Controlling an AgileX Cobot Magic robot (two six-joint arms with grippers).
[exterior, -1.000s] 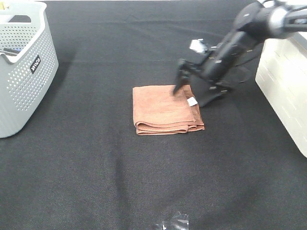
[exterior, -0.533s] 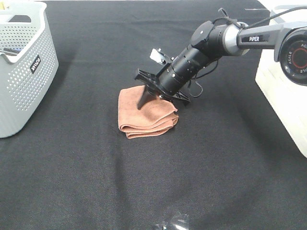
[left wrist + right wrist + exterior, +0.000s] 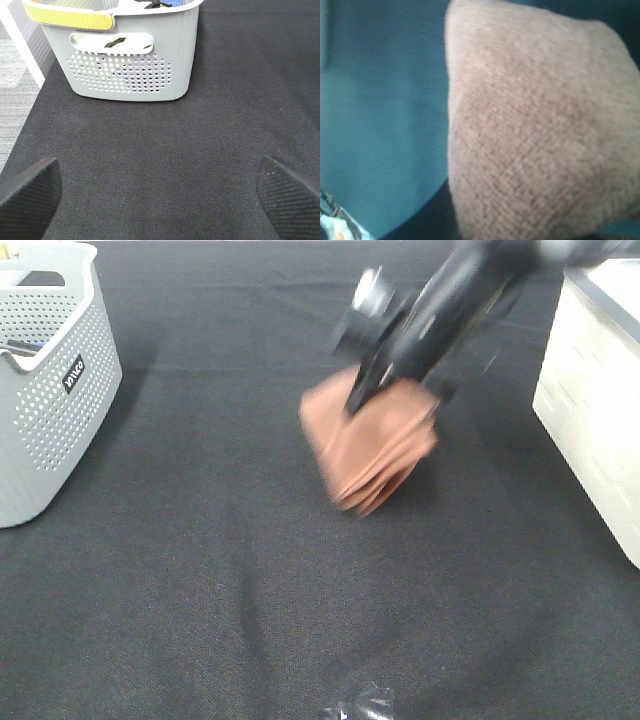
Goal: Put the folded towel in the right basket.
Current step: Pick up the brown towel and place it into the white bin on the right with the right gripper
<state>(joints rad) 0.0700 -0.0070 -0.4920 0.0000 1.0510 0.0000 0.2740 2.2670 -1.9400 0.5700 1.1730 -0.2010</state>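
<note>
The folded brown towel [image 3: 372, 445] hangs blurred in the air above the black table, held by my right gripper [image 3: 385, 390] at its upper edge. In the right wrist view the towel [image 3: 535, 125] fills most of the picture and hides the fingers. The white right basket [image 3: 598, 410] stands at the right edge, to the right of the towel. My left gripper [image 3: 160, 200] is open and empty; its two dark fingertips [image 3: 27, 192] show low over the cloth, facing the grey basket [image 3: 125, 65].
A grey perforated basket [image 3: 45, 380] with things inside stands at the far left. Black cloth [image 3: 250, 570] covers the table. A small dark shiny part [image 3: 360, 705] shows at the front edge.
My right gripper came down on the towel, closed on it and lifted it off the table, moving up and to the right. The towel now hangs tilted in the air.
</note>
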